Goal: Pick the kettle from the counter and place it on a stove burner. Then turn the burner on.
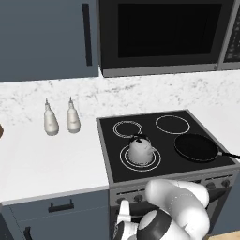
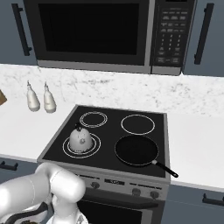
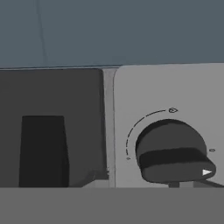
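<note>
The counter (image 1: 51, 164) carries two bottles (image 1: 51, 119) side by side near the backsplash, up and left of where the arm reaches down. The cooktop (image 1: 161, 140), above the hand, carries the kettle (image 1: 141, 150) on its front left burner (image 1: 123, 159) and a pan (image 1: 196, 147) on the front right one. The two rear rings lie bare.

Dark stove knob (image 3: 173, 151) close in front of pincer, slightly right. Frying pan (image 1: 197, 147), 2 white bottles (image 1: 61, 118), microwave (image 1: 164, 35) higher up, beyond.
</note>
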